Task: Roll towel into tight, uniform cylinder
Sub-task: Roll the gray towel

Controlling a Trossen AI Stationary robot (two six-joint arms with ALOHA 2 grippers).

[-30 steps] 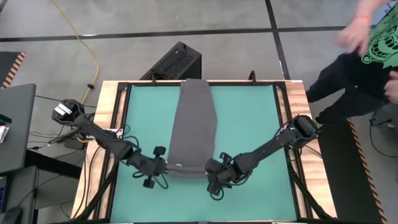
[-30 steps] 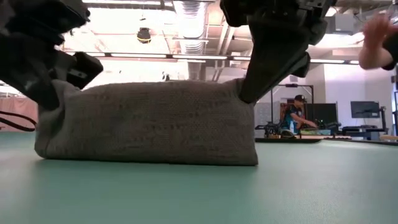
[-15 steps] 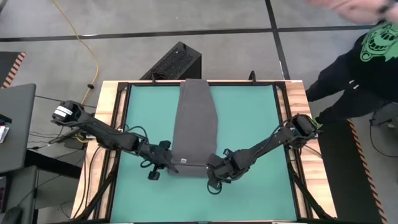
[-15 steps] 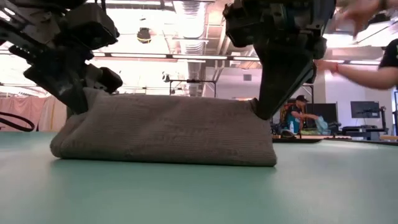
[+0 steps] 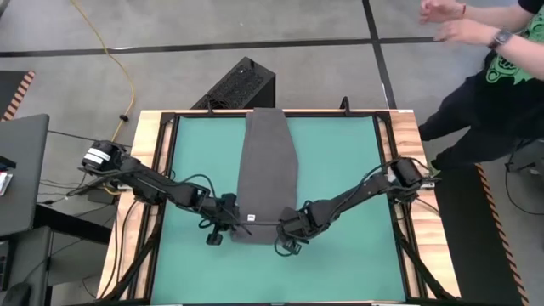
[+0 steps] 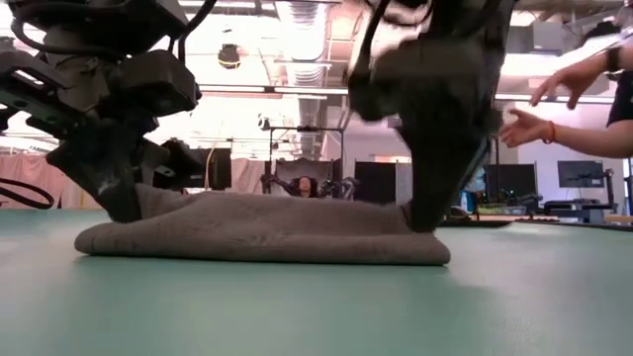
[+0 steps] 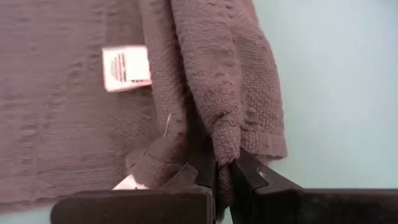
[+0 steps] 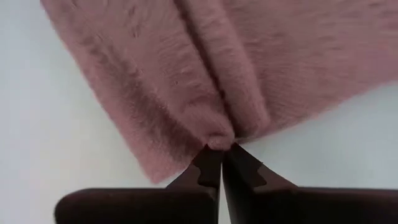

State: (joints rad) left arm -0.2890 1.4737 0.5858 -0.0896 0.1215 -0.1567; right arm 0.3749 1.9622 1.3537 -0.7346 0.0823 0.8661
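The dark grey towel (image 5: 268, 170) lies as a long strip on the teal mat (image 5: 348, 170), from the far edge toward the near side. Its near end is folded over into a low flat fold (image 6: 267, 229), with the white tag (image 7: 125, 67) facing up. My left gripper (image 5: 228, 223) is shut on the fold's left corner. My right gripper (image 5: 289, 228) is shut on its right corner. In the low view the left gripper (image 6: 124, 203) and right gripper (image 6: 430, 213) stand at the two ends of the fold. My left gripper pinches a bunched fold of the towel's corner (image 7: 225, 152) between its two fingers, in several layers. It comes from above, slanting down. The held cloth rests low on the towel. My right gripper pinches a bunched ridge at the towel's edge (image 8: 219, 138) between its two fingertips, slanting down from above. The cloth there lies on the mat.
The mat is framed by wooden table edges (image 5: 144, 170). A black box (image 5: 242, 85) stands on the floor beyond the far edge. A person (image 5: 501, 76) stands at the far right, with hands (image 6: 524, 124) raised beyond the table.
Both grippers have gone down toward the mat, still shut on the towel's near end. The tall raised fold has sunk into a low flat fold on the strip. The far part of the towel has stayed in place.
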